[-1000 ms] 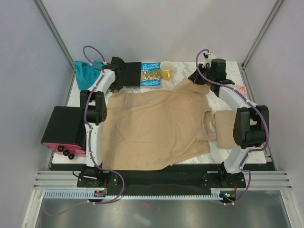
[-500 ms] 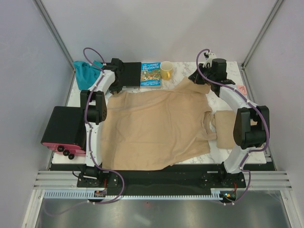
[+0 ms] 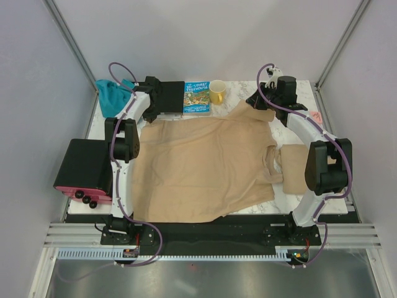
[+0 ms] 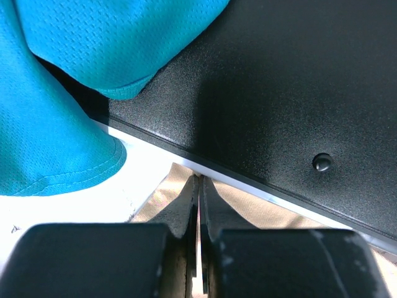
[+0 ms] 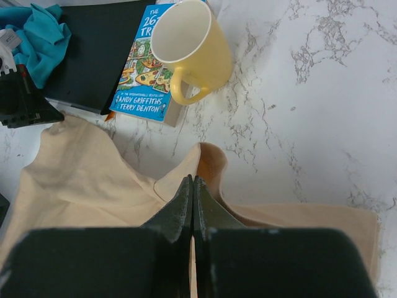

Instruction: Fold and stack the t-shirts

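1. Nothing had visibly shifted since the earlier frames.
2. One tan t-shirt (image 3: 205, 167) lay spread across the desk (image 3: 239, 92).
3. Jaws of the left gripper (image 4: 198, 183) were pressed together on its far edge, beside the black board (image 4: 279, 93).
4. Jaws of the right gripper (image 5: 193, 183) pinched its far edge near the yellow mug (image 5: 192, 46).

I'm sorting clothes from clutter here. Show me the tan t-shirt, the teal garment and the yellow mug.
tan t-shirt (image 3: 198, 167): top external view, middle of the spread body.
teal garment (image 4: 46, 124): left wrist view, fold above the hem.
yellow mug (image 5: 208, 67): right wrist view, outer wall.
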Action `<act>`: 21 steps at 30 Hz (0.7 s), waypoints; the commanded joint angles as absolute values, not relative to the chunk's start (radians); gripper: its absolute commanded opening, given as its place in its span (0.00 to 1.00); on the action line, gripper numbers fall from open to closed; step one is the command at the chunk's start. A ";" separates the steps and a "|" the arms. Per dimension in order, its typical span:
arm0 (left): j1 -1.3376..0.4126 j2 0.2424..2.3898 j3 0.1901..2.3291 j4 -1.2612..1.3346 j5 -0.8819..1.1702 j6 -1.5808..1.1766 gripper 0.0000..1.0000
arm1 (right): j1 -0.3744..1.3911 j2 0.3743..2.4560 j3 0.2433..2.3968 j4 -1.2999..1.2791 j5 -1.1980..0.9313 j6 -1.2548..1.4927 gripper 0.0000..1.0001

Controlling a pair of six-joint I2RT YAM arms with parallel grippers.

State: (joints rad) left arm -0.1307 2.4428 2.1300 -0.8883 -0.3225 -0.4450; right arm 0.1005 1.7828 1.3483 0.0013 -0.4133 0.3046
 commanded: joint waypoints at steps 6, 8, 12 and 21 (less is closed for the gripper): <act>-0.126 2.327 2.026 -0.887 -0.351 -0.448 0.02 | 0.095 1.772 1.342 0.060 -0.408 0.331 0.00; -0.126 2.271 1.987 -0.870 -0.354 -0.446 0.02 | 0.095 1.772 1.342 0.058 -0.396 0.330 0.00; -0.126 2.185 1.948 -0.830 -0.356 -0.442 0.02 | 0.095 1.770 1.348 0.055 -0.365 0.318 0.00; -0.126 2.122 2.022 -0.798 -0.331 -0.407 0.02 | 0.095 1.795 1.413 0.032 -0.391 0.301 0.00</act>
State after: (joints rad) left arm -0.1303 2.1807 1.9594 -0.8448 -0.3317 -0.4435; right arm 0.1005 1.7832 1.3479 0.0067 -0.3840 0.3180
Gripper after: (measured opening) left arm 0.026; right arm 0.010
